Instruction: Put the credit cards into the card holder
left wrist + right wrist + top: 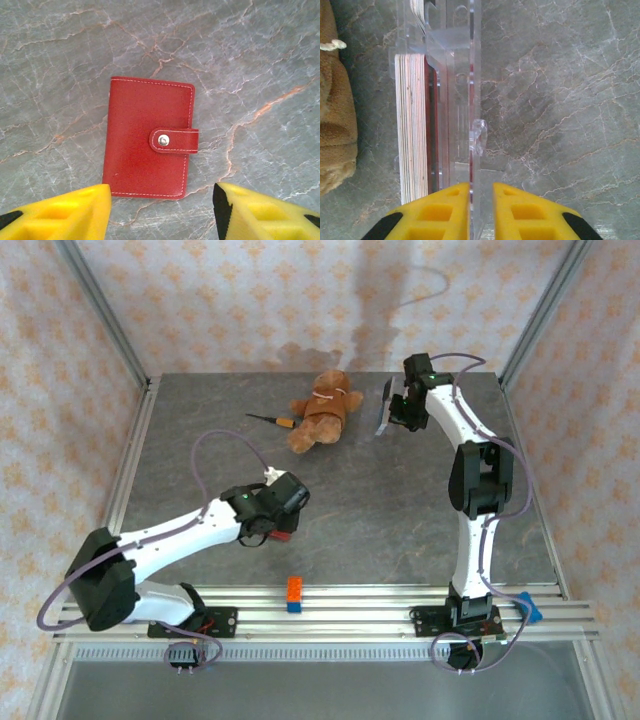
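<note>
The card holder [147, 145], a dark red wallet with its snap tab fastened, lies flat and closed on the marble table. My left gripper [162, 210] hovers just above its near edge, open, nothing between the yellow fingers [75, 212]. From above, the left gripper [280, 508] covers most of the card holder [283, 534]. At the back right, my right gripper [481, 186] straddles one clear wall of an acrylic stand [462, 90], jaws narrow with a small gap on the right side. A stack of cards [412, 125] stands on edge in that stand, left of the fingers.
A brown teddy bear [322, 410] lies at the back centre, right beside the stand [385, 405]. A small screwdriver [272, 420] lies left of the bear. An orange-and-blue block [294, 593] sits on the front rail. Metal frame posts border the table.
</note>
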You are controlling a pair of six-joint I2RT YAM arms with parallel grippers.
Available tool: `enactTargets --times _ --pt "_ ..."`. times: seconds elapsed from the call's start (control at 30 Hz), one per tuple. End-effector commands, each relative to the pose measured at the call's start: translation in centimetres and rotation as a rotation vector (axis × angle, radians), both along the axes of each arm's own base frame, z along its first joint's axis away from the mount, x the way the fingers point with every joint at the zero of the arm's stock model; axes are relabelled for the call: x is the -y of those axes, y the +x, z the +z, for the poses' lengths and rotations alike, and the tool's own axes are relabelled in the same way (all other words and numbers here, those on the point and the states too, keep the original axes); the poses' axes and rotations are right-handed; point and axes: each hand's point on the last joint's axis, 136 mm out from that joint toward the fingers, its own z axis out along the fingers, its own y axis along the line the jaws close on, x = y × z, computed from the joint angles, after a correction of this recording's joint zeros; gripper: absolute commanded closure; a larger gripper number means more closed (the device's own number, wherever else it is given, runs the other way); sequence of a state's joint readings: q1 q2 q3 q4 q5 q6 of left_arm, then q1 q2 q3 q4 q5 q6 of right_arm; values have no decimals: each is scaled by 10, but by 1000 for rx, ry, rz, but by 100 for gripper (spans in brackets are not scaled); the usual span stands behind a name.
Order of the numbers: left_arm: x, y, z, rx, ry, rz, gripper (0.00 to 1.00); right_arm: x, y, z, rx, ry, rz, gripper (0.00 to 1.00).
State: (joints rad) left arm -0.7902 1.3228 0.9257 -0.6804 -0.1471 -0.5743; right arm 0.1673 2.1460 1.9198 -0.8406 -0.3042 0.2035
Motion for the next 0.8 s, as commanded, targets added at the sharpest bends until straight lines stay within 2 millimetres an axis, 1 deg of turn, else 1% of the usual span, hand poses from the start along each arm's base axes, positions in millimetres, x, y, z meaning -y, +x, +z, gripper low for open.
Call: enactTargets --times 0.0,0.1,0.17,0.3,0.37,0.43,0.5,0.57,0.6,0.67,0.73,0.77 --pt "-14 1 6 0 -51 25 42 8 -7 -13 -55 -43 9 81" --pt "-27 0 14 28 -79 56 42 4 -5 -12 -51 -28 30 82" --pt "-31 1 18 52 -116 71 41 4 -5 -13 -49 -34 36 84" --pt "-39 -1 26 64 -165 90 40 1 -5 -14 -47 -28 71 95" --pt "-44 -3 29 81 -150 77 40 1 -9 -13 -59 -29 79 100" --pt "-47 -2 30 92 -148 76 40 1 -17 -9 -66 -27 83 100" --pt "-49 -3 34 89 -144 72 40 1 -30 -4 -72 -23 87 100" --pt "-49 -4 35 83 -143 67 40 0 -47 7 -63 -10 98 100" --pt "-48 -4 36 86 -148 63 40 1 -56 10 -65 -7 105 100" --pt "-44 -1 34 94 -163 51 40 7 -80 15 -64 -18 105 100" --pt "-40 2 33 94 -174 37 40 14 -104 17 -66 -31 93 100" --pt "-37 3 33 87 -178 33 40 16 -118 14 -72 -28 83 100"
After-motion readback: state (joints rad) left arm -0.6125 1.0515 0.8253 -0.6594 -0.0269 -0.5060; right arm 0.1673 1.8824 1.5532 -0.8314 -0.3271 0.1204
